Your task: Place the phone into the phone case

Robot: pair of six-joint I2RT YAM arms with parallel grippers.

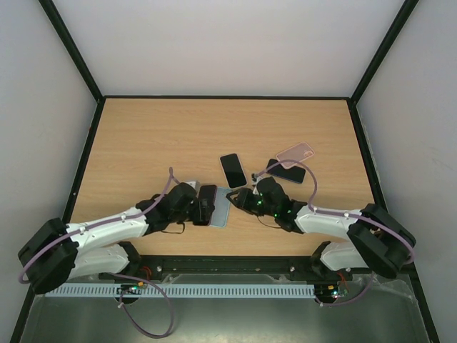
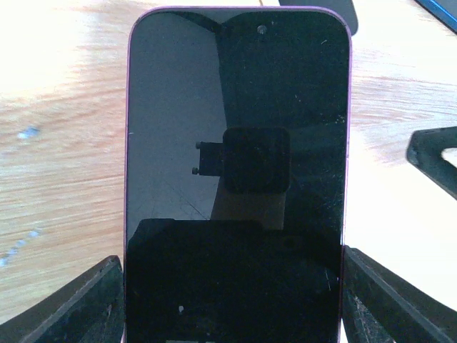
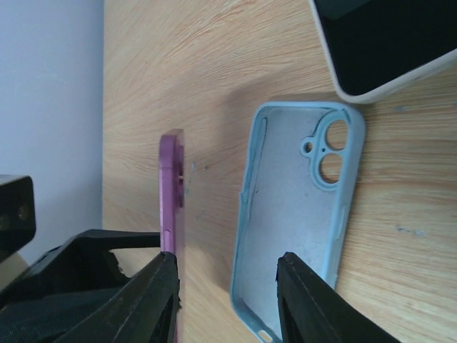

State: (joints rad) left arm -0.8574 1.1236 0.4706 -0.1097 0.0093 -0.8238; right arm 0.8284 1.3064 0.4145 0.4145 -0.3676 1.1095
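Phone: the phone is held tilted in the left gripper, screen largely up, just beside the case; I cannot tell whether its lower edge is touching the table.
Left gripper: the left gripper is pinching the phone by its two long sides, near the bottom end, with the dark screen facing the wrist camera.
Case: it is lying flat on the table, open side up, with the camera hole at the end far from the right arm.
Right gripper: the right gripper is hanging over the near end of the case with its fingers partly apart. I cannot tell if they are already gripping the rim.
Step, as I am judging it: holding the case steady and laying the phone into it.
How to do it well: the right fingers should be holding only the case wall, not covering the opening. The phone should be tilting screen-up, with its camera end going toward the hole. One long edge should be seating first, then the other is being pressed down.
Risk: the light case may be sliding away under the push.
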